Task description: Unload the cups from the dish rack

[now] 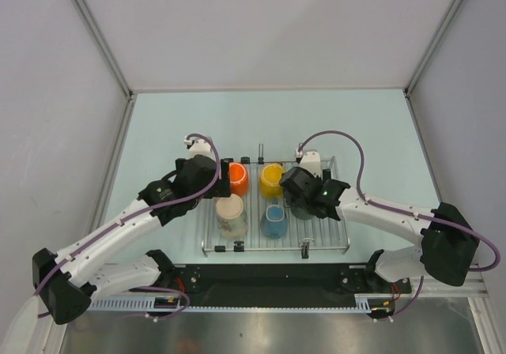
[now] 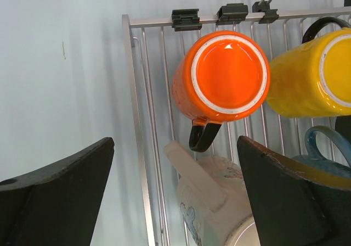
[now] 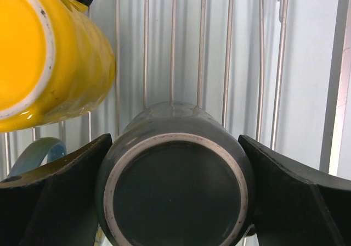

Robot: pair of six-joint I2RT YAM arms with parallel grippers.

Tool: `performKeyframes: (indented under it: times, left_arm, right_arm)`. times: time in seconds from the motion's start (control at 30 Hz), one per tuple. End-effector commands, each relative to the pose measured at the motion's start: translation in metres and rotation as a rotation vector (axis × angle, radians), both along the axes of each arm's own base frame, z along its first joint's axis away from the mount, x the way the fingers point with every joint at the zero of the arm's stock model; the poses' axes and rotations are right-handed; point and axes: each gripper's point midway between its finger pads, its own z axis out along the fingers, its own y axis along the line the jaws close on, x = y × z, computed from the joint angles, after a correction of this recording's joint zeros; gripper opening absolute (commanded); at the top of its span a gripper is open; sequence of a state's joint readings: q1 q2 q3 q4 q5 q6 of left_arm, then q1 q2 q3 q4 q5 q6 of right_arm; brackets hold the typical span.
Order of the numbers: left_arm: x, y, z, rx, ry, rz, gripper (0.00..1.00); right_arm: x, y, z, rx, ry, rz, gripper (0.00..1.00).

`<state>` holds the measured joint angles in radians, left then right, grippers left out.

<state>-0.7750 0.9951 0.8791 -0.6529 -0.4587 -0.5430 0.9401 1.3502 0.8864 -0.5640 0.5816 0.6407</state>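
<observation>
The silver wire dish rack [image 1: 334, 245] holds upside-down mugs. The orange mug [image 1: 237, 178] and yellow mug [image 1: 271, 179] are in the back row. The cream-beige mug [image 1: 231, 215] and blue mug [image 1: 274, 220] are in front. My left gripper [image 1: 220, 182] is open over the rack's left edge [image 2: 137, 125], beside the orange mug [image 2: 227, 76] and above the cream-beige mug [image 2: 219, 202]. My right gripper [image 3: 175, 188] has a finger against each side of the dark grey-green mug [image 3: 175, 194], bottom facing the camera. In the top view the gripper [image 1: 307, 197] hides that mug.
The yellow mug [image 3: 49, 54] sits close to the left of the dark mug, with the blue mug's handle [image 3: 33, 152] below it. Short upright posts [image 1: 261, 150] stand on the rack's back and front rails. Light blue tabletop [image 1: 379, 133] surrounds the rack, enclosed by white walls.
</observation>
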Motion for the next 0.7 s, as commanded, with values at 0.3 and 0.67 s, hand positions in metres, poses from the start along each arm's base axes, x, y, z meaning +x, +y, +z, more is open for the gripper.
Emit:
performKeyframes:
  times: [0.3, 0.67]
  left_arm:
    - [0.002, -0.007, 0.005, -0.041, -0.008, 0.002, 1.00]
    - [0.009, -0.010, 0.016, -0.034, -0.032, 0.001, 1.00]
  right_arm:
    - [-0.017, -0.009, 0.006, 0.017, 0.028, -0.014, 0.00]
    - [0.005, -0.004, 0.070, 0.038, -0.084, -0.011, 0.00]
